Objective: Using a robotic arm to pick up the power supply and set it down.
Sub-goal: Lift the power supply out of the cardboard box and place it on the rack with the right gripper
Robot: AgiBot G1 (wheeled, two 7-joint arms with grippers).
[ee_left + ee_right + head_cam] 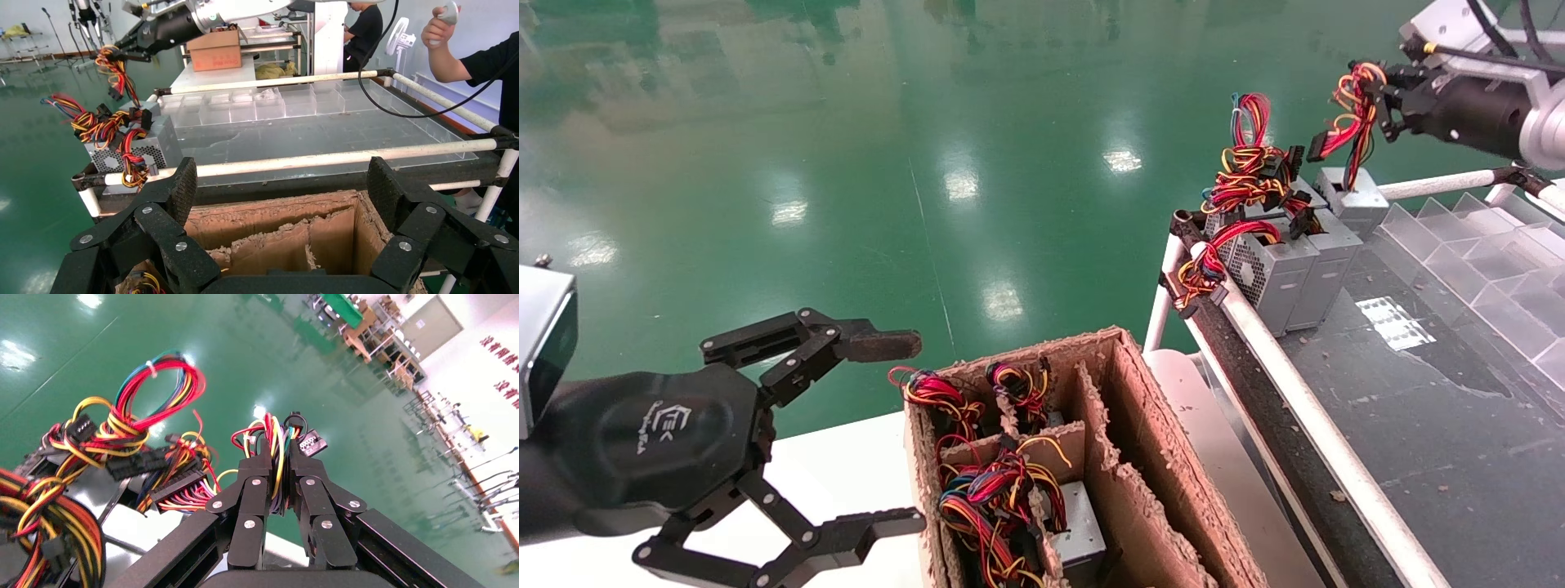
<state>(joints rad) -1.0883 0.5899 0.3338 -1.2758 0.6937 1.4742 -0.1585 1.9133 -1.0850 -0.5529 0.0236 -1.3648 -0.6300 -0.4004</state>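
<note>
Gripping a bundle of red, yellow and orange wires, the right gripper (1379,102) was raised over the far end of the conveyor table (1418,392), its fingers (254,502) pinched tight around the strands. Those wires ran down to the power supply (1352,200), a small grey box at the end of a row of similar grey units (1283,269) standing on the table's dark surface; whether it rested there or hung just above could not be told. The left gripper (895,433) hovered high on the robot's left, beside a torn cardboard box (1140,441), its black linkage fingers (878,345) spread wide and empty. White "TEK" lettering showed on its black housing. More units with tangled coloured wiring sat in the box's compartments. Clear plastic dividers (1483,245) lined the table's far side.
</note>
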